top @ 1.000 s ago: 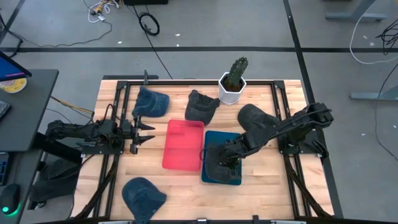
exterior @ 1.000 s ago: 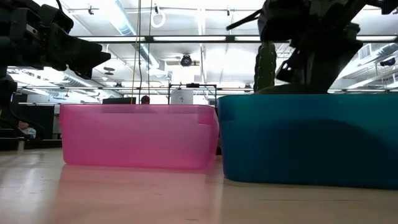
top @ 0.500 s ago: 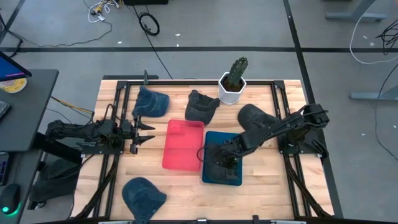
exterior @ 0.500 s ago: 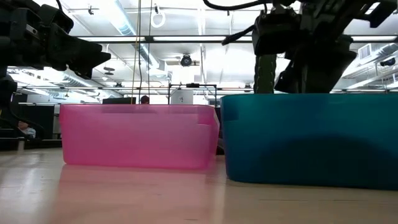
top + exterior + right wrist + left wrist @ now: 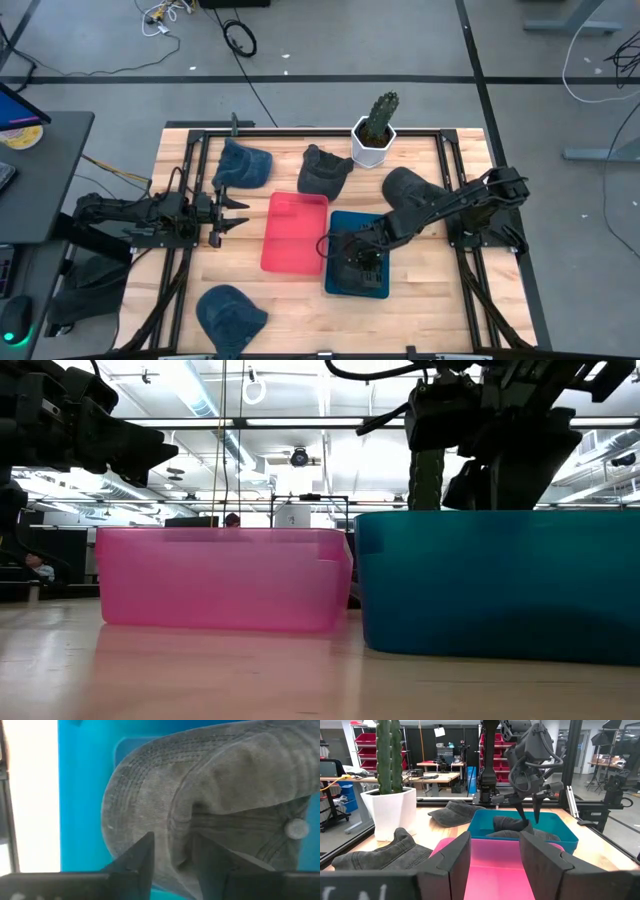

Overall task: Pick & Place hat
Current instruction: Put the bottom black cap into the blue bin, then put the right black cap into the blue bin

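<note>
A: Now, which step am I looking at?

B: The place step, by my reading. In the high view my right gripper (image 5: 362,262) sits over the teal bin (image 5: 340,284), lower centre of the frame. The grey hat (image 5: 210,795) lies inside that bin, filling the right wrist view. The right wrist view shows the fingers (image 5: 538,805) spread apart just above the hat, holding nothing.

A: And the other arm?

B: My left gripper (image 5: 228,212) waits at the left of the table, beside the pink bin (image 5: 295,232), its fingers also apart and empty.

A: What does the next move call for?

B: I judge a straight lift clear of the bin wall, so the fingers do not snag the cloth and drag the hat out.

A: What differs from a second ago?

B: The right gripper has shifted slightly towards the lower left of the high view, and the teal bin has edged a little rightward in the low view. The left arm has not moved.
</note>
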Robot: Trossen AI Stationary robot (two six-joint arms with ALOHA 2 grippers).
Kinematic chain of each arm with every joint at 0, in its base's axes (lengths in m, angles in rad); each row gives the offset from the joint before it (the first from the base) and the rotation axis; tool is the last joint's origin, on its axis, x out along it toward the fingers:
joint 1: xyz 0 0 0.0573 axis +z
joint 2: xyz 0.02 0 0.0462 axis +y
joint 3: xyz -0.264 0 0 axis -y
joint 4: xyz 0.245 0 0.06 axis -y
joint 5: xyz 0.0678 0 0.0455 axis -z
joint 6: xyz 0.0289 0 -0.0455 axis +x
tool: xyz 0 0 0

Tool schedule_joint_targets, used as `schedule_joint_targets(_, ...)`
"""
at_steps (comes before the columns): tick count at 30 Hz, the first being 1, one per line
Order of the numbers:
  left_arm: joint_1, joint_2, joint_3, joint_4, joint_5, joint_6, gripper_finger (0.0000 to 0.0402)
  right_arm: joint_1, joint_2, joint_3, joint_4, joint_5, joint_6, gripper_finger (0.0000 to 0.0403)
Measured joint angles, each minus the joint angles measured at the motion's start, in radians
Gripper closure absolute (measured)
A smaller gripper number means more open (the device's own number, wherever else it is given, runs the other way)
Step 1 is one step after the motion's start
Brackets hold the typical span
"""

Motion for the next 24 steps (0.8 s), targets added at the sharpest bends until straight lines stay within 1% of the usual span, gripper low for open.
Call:
schedule_joint_targets(6, 0.000, 0.000, 0.000, 0.000, 0.000, 0.000, 0.0229, -0.026, -0.029, 0.000, -0.033, -0.083, 0.053, 0.0228)
schedule_joint_targets(10, 0.000, 0.000, 0.000, 0.000, 0.000, 0.000, 0.0229, -0.046, -0.082, 0.000, -0.079, -0.084, 0.096, 0.0218)
schedule_joint_targets(17, 0.000, 0.000, 0.000, 0.000, 0.000, 0.000, 0.0229, -0.084, -0.213, 0.000, -0.108, -0.066, 0.126, 0.0220)
schedule_joint_targets(19, 0.000, 0.000, 0.000, 0.000, 0.000, 0.000, 0.0229, -0.097, -0.256, 0.000, -0.140, -0.055, 0.122, 0.0224)
schedule_joint_targets(24, 0.000, 0.000, 0.000, 0.000, 0.000, 0.000, 0.0229, -0.119, -0.362, 0.000, -0.253, 0.063, 0.052, 0.0233)
